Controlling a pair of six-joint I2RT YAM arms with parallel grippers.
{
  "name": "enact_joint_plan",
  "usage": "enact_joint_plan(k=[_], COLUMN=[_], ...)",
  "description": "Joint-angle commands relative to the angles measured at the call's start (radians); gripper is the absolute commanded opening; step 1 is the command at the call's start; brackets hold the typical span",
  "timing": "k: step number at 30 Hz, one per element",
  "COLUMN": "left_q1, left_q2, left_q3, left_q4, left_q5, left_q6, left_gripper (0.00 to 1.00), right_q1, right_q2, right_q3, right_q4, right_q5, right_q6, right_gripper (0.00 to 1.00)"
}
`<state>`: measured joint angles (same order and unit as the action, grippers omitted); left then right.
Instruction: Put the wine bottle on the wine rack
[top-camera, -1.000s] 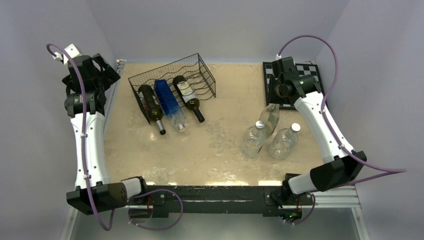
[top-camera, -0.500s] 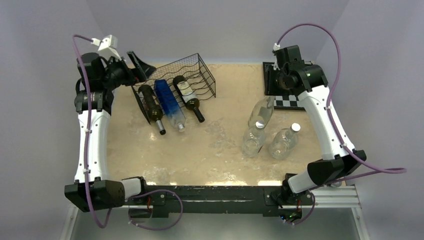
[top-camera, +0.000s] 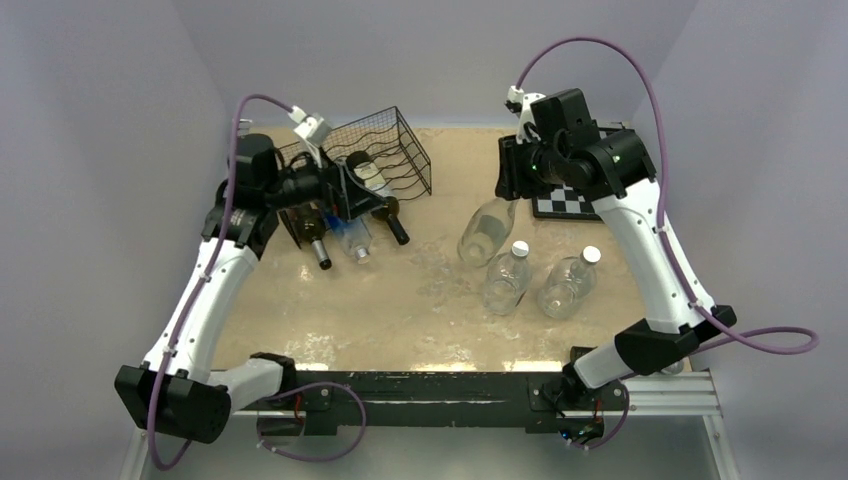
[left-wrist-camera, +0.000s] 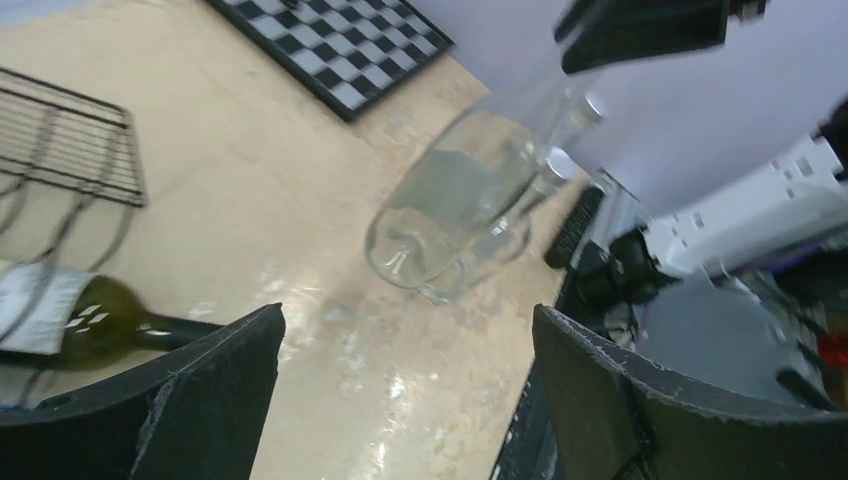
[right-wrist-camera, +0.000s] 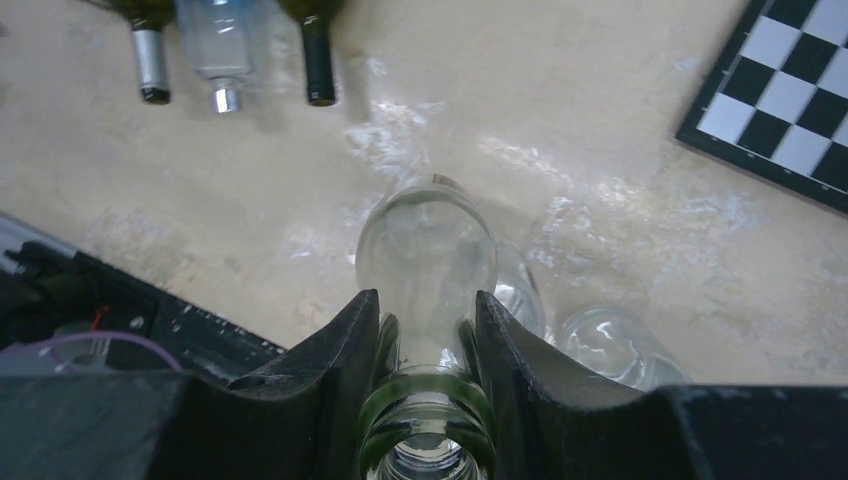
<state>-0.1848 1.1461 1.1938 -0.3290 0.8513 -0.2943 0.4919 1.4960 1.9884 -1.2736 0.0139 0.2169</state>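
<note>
Wine bottle (top-camera: 487, 230) of clear glass hangs tilted above the counter (top-camera: 400, 310), its neck pinched between the fingers of the right end effector (right-wrist-camera: 425, 400), close to two clear bottles (top-camera: 507, 278) (top-camera: 568, 283) standing upright and near the chessboard (top-camera: 572, 203). The left end effector (left-wrist-camera: 408, 330) hovers with fingers spread wide and nothing between them at the front of the wine rack (top-camera: 395, 140), where other bottles (top-camera: 312, 235) lie at the counter's far left.

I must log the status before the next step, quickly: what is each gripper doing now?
Left gripper: open, holding nothing.
Right gripper: closed on the neck of the clear wine bottle.
</note>
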Motion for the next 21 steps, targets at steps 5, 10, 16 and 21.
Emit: enact_joint_plan(k=[5,10,16,21], left_q1=[-0.319,-0.438,-0.525,-0.552], left_q2=[-0.088,-0.054,-0.042,0.008], left_q3=[-0.187,-0.202,-0.291,-0.300], left_q4=[0.269,0.306,0.446,0.428], left_q5=[-0.075,-0.142,-0.199,-0.216], left_q6=[0.035,0.056,0.084,0.160], left_gripper=[0.98,0.99,0.99,0.99], right_q1=[0.057,0.082,0.142,0.179], right_q2=[-0.055,-0.060,-0.056,-0.044], right_q3=[0.128,0.106,0.078,0.084], right_q4=[0.005,0.016,0.058,0.088], right_q5=[-0.262,-0.369,-0.408,-0.443], right_q6=[0.039,0.080,0.120,0.140], right_gripper=[0.00,0.00,0.00,0.00])
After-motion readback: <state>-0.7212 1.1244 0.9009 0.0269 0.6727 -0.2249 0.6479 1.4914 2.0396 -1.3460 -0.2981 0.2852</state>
